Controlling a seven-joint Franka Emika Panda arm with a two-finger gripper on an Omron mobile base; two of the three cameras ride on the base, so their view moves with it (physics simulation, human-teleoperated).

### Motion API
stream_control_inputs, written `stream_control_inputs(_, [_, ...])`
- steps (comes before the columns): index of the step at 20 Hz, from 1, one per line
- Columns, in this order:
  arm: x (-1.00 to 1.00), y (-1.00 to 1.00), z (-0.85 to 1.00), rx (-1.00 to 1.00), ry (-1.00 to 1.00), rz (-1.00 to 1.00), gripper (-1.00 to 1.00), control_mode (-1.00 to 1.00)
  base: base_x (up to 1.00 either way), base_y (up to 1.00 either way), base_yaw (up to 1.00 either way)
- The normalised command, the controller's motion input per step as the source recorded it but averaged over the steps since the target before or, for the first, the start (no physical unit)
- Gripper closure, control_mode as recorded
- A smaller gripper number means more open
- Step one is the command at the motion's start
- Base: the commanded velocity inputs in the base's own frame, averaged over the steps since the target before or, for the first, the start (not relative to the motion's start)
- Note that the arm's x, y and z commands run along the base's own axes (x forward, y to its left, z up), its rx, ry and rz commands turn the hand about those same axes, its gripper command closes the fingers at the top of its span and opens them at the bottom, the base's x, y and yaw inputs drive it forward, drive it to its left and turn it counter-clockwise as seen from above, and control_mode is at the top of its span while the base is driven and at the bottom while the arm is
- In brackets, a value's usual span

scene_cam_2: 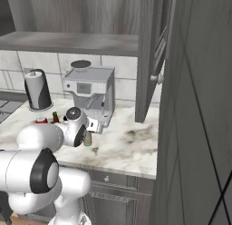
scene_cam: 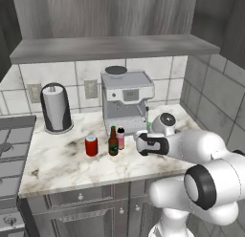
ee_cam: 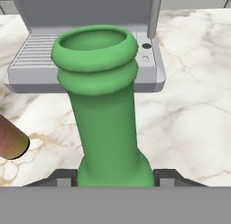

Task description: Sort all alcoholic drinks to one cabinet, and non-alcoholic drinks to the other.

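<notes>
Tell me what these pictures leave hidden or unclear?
- Green bottle: hand view's bottom edge cuts off its body and label; the arm hides it in the left base view.
- Gripper: whether its fingers touch the neck is unclear.
- Pink bottle: partly behind the brown bottle.

- A green bottle [ee_cam: 101, 105] stands close in front — open ringed mouth uppermost, neck widening toward the bottom edge.
- The gripper [ee_cam: 115, 179] flanks its neck, a dark fingertip [ee_cam: 63, 178] on each side; contact is unclear.
- Behind stands a grey coffee machine [ee_cam: 85, 60] with a ribbed drip tray, on a marble counter [ee_cam: 189, 105].
- A brownish rounded object [ee_cam: 11, 139] pokes in at the left edge.
</notes>
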Motion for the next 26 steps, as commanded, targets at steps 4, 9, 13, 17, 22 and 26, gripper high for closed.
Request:
stream_control_inputs(4, [-0.15,0.0,0.23,-0.04,-0.03,0.01,1.0,-1.0,0.0,0.0,0.0])
stream_control_inputs(9, [-0.06,0.0,0.69,-0.09,-0.03,0.03,1.0,-1.0,0.0,0.0,0.0])
stream_control_inputs(13, [-0.08,0.0,0.91,-0.1,0.0,0.02,1.0,-1.0,0.0,0.0,0.0])
stream_control_inputs(17, [-0.02,-0.01,0.99,-0.07,0.01,0.02,1.0,-1.0,0.0,0.0,0.0])
stream_control_inputs(22, [-0.07,-0.07,1.0,-0.04,0.03,0.02,1.0,-1.0,0.0,0.0,0.0])
stream_control_inputs(26, [-0.18,-0.13,0.97,-0.03,0.0,0.02,1.0,-1.0,0.0,0.0,0.0])
